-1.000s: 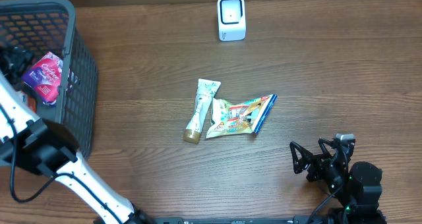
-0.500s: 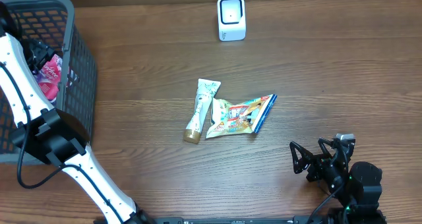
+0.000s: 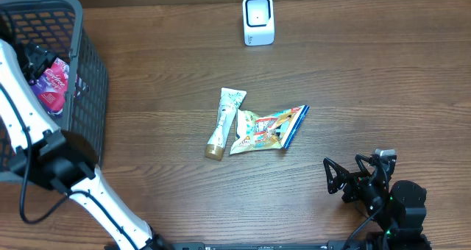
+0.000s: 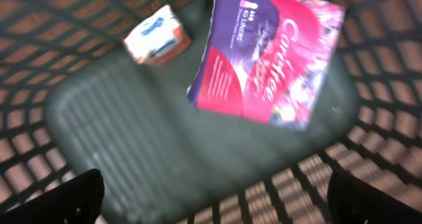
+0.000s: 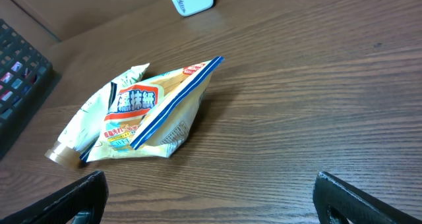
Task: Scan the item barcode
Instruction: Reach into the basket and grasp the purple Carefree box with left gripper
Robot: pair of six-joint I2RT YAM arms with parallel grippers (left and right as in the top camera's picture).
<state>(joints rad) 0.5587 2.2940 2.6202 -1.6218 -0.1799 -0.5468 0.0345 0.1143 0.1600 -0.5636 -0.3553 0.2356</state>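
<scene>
Over the last second my left arm has shifted only slightly and its wrist is still over the basket [image 3: 92, 95]; nothing else has shifted.

The pink pack [image 4: 267, 56] is the item I judge to be next for scanning. It lies on the basket floor, printed face up. From the left wrist view it sits ahead of the left gripper [image 4: 224, 197] and a little to one side. Its longer side seems to run away from the fingers at a slight slant, though its far end is cut off, so I can't be sure. The jaws stand wide apart with nothing between them, clear above the pack. A small box [image 4: 157, 38] lies near the pack's other side, apart from it.

The left arm is plainly the nearer one. The right gripper [image 3: 342, 178] rests by the near right corner, well away, its jaws spread and empty.

What hems me in is the basket itself. Its mesh walls rise on every side, so I think the approach must be from above, and the lift must clear the rim.

The scanner [image 3: 258, 20] stands at the far edge, about midway along. A tube [image 3: 224, 121] and a snack pouch [image 3: 266, 129] lie touching in the middle of the table [image 3: 368, 81], just off the straight line from basket to scanner.
</scene>
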